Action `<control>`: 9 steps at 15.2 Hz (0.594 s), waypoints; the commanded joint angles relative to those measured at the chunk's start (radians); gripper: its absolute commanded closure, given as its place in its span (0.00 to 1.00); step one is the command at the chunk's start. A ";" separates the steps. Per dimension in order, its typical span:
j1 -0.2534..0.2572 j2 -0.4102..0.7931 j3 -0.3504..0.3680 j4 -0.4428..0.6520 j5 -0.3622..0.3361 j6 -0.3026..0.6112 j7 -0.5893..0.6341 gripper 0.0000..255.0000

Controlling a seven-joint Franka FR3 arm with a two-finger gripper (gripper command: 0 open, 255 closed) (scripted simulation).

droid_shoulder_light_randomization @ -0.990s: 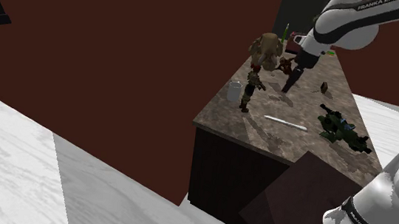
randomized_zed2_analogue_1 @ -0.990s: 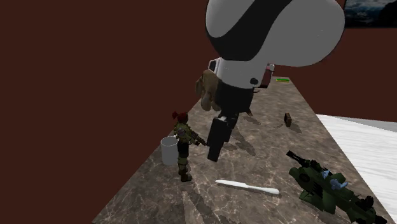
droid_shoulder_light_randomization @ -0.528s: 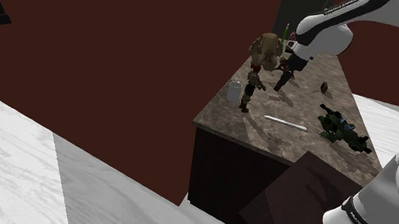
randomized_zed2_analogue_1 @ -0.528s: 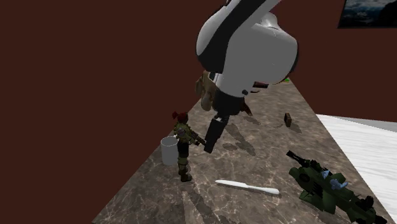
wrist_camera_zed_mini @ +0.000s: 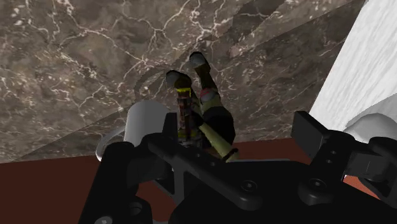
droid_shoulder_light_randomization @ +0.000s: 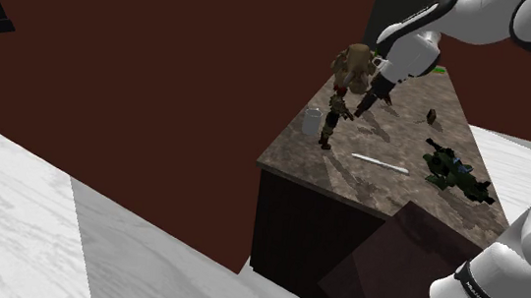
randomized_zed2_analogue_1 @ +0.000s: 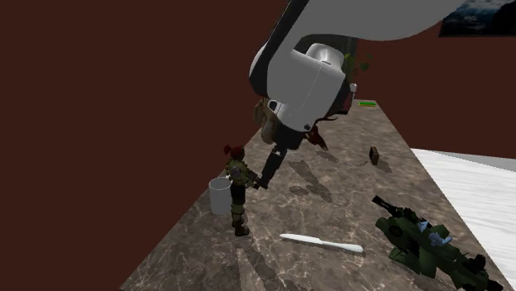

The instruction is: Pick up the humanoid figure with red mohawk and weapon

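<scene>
From the wrist, the spread gripper [wrist_camera_zed_mini: 241, 127] hides the figure [wrist_camera_zed_mini: 207, 105] above its waist (legs and boots show).

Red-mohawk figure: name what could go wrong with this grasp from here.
The small upright humanoid figure with red mohawk stands on narrow feet; the open black gripper, tilted close beside it, might tip it over. The white cup stands right beside the figure, so a finger could knock it.
</scene>
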 commanded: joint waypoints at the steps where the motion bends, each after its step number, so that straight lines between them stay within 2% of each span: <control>1: -0.047 0.094 0.022 0.102 0.072 -0.035 -0.062 0.00; 2: -0.070 0.134 0.034 0.149 0.099 -0.051 -0.084 0.00; 9: -0.088 0.189 0.061 0.136 0.151 0.000 -0.137 0.00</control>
